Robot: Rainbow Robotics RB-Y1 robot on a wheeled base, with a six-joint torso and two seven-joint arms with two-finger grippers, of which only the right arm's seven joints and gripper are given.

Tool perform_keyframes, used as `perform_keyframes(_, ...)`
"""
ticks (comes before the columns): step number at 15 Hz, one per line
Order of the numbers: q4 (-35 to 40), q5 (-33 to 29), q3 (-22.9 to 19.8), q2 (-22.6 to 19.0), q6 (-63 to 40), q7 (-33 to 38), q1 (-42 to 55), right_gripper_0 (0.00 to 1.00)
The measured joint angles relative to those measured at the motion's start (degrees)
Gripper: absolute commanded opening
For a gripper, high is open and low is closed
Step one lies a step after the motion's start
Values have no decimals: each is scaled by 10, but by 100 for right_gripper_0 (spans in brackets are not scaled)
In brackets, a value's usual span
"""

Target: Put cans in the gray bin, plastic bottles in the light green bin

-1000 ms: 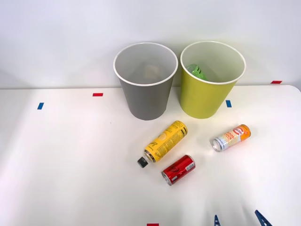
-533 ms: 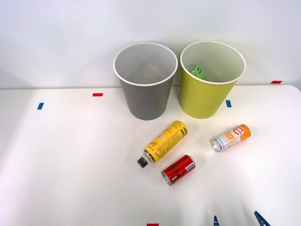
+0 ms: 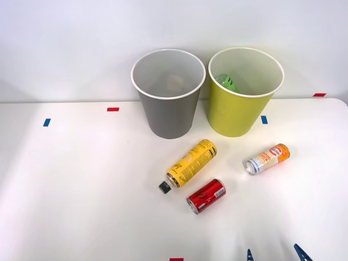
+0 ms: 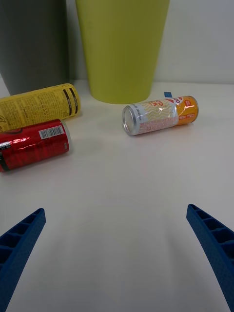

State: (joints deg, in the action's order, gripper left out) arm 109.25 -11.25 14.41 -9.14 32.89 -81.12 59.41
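Presently, right tool [image 3: 275,253]: low at the bottom edge of the front view, right of centre, two blue ribbed fingertips [image 3: 299,252] showing above the white counter [image 3: 81,185]; fingers spread wide apart, nothing between them, and in the wrist view they sit at the two lower corners [image 4: 117,258] over bare counter. Orange-and-white can [image 3: 266,159]: on its side, right of centre in the front view, silver end toward lower left, orange end toward upper right; wrist view [image 4: 160,115] shows the round silver end, wavy print on the white part, and an orange band. Red can [image 3: 206,196]: on its side just below frame centre, tilted, glossy, a white barcode patch visible in the wrist view [image 4: 33,144]. Yellow-label bottle [image 3: 189,165]: lying diagonally at centre, black cap at its lower-left end, longer than either can, near the red can and just above-left of it; dense black print on the label in the wrist view [image 4: 39,105]. Gray bin [image 3: 168,115]: upright, upper centre, white rim, pale inside. Light green bin [image 3: 235,114]: upright just right of the gray bin, white rim, with the green-label bottle [image 3: 227,82] showing inside against the left wall. Blue tape mark [image 3: 264,119] on the counter right of the light green bin; red tape mark [image 3: 112,109] left of the gray bin.
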Motion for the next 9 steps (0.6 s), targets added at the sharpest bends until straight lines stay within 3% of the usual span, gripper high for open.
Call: perform_keyframes(9, 0, 0, 0, 0, 0, 0, 0, 100)
